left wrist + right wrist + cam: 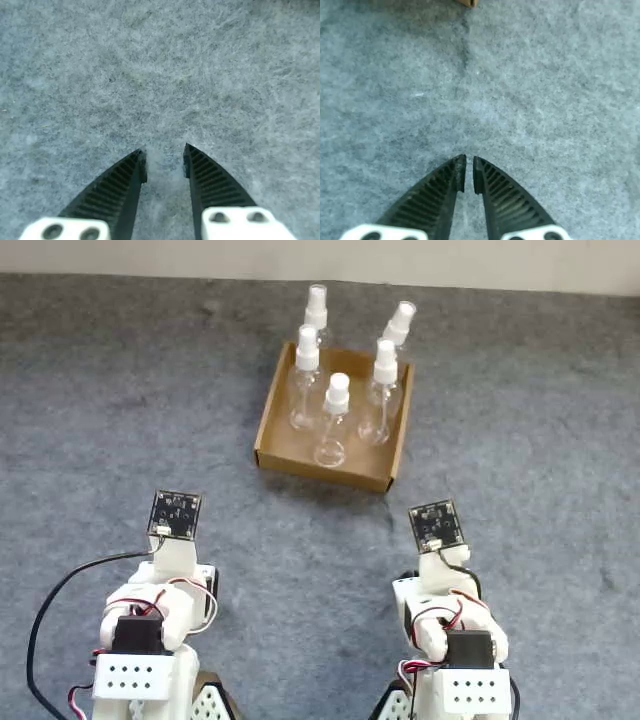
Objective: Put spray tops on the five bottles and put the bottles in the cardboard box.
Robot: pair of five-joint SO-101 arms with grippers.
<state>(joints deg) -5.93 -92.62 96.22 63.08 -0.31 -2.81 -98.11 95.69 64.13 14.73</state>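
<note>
Black left gripper [163, 160], well off the cardboard box [320, 472] on its near-left side, has jaws a bit apart, nothing held. Box has 5 clear bottles [307, 390] w/ white spray tops [338, 393]: 3 inside, 2 at its far wall. Off its near-right corner, right gripper [469, 167] is pinched nearly closed, empty.

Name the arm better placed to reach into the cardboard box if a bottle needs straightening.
Right, probably. The cardboard box lies nearer the right gripper, whose wrist view catches a box corner; the left gripper faces grey carpet.
</note>
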